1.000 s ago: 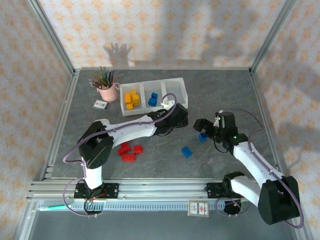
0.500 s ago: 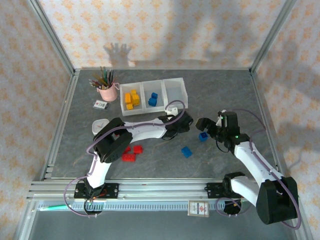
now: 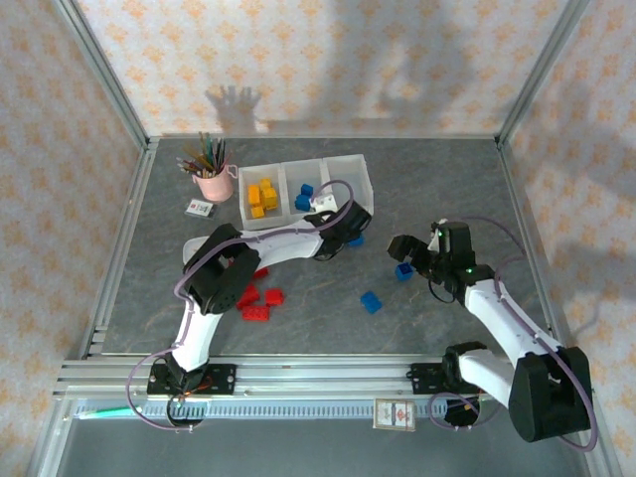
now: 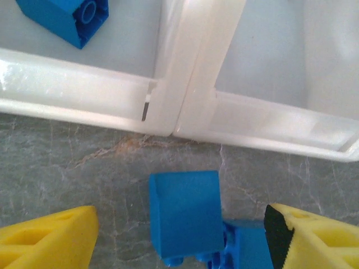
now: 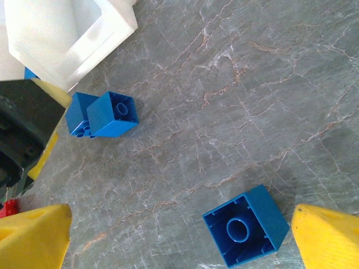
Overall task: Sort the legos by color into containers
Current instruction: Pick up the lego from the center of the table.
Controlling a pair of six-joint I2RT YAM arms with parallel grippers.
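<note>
- Since a second ago, my left hand has drawn back toward the tray. Its fingers are spread around a blue pair on the table, just short of the tray wall.
- I'd centre on the nearer brick, pinch its flat sides, lift over the wall and release among the blues in the middle bin.
- My right hand is also spread, around a lone brick lying hollow side up.
- The bricks look hard and glossy, likely to slip if caught by a corner.

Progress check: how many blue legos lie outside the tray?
4: blue pair by the left gripper, one brick at the right gripper, another alone mid-table. Arms may hide more.
</note>
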